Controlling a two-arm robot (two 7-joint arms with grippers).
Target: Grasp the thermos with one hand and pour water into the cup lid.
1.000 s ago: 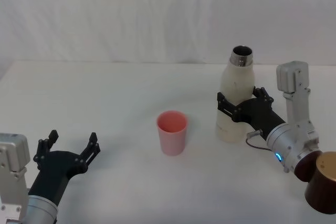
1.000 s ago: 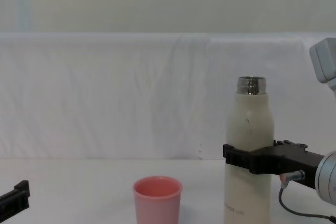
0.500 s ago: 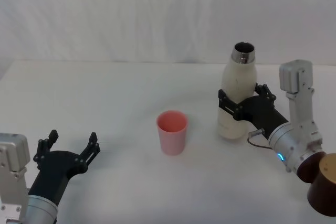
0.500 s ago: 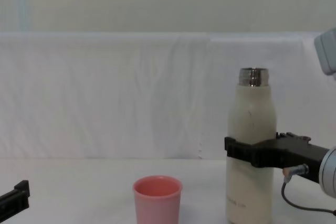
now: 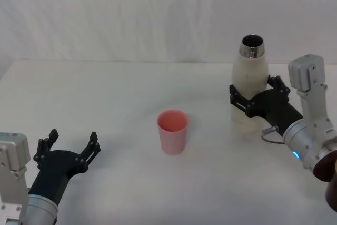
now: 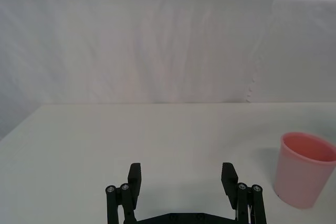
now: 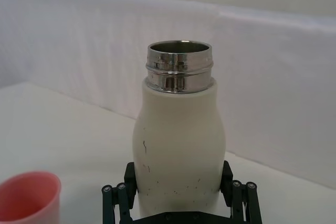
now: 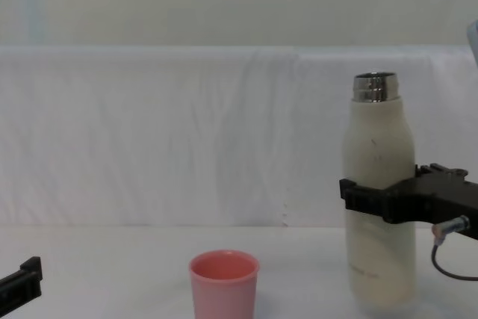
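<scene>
Gripping thermos [image 5: 249, 85] w/ right gripper [image 5: 256, 102], jaws clamped round mid-body, one finger each side. Holding it upright: long axis vertical, steel neck up, mouth open. Chest view: base looking slightly clear of desk [image 5: 121, 88], but contact hard to call.

Sitting to thermos's left, toward robot's left side & a bit nearer the robot: cup lid [image 5: 172, 132]. Upright, mouth up, looking empty as far as visible. Well apart from thermos, clear desk between.

Key relation: lid lying left of the held thermos, lower than its neck. Judging next move as carrying thermos leftward until neck is over lid's rim, then tipping neck down toward left. Right arm already holding, so no handover needed.

Resting left of the lid, well apart from it, near robot's front edge: left gripper [image 5: 71, 147]. Jaws spread wide, holding nothing. Idle.

Risks, as judged: tipping too early = water on desk short of lid; small lid mouth, light plastic, likely knocked over if neck touches rim. Grip at mid-body looking adequate for tilt, tho smooth wall could slip.
</scene>
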